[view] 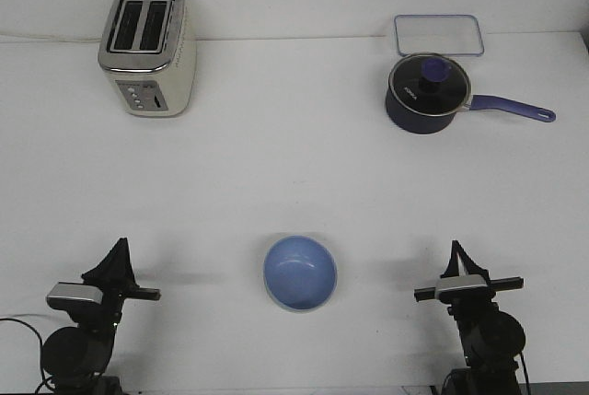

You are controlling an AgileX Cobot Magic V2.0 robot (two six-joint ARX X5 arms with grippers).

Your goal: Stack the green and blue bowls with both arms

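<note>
The periwinkle blue bowl (300, 271) stands upright on the white table (294, 174), front centre, between the two arms. A thin pale mint edge (332, 292) shows along its lower right rim, so the green bowl seems to sit right under it; the rest of the green bowl is hidden. My left gripper (119, 248) rests at the front left, well apart from the bowl, with its fingers meeting in a point and nothing in them. My right gripper (455, 249) rests at the front right, also apart from the bowl, fingers together and empty.
A cream and silver toaster (147, 51) stands at the back left. A dark navy saucepan (425, 94) with a lid and a long handle (515, 108) pointing right stands at the back right, with a clear flat lid or tray (439, 34) behind it.
</note>
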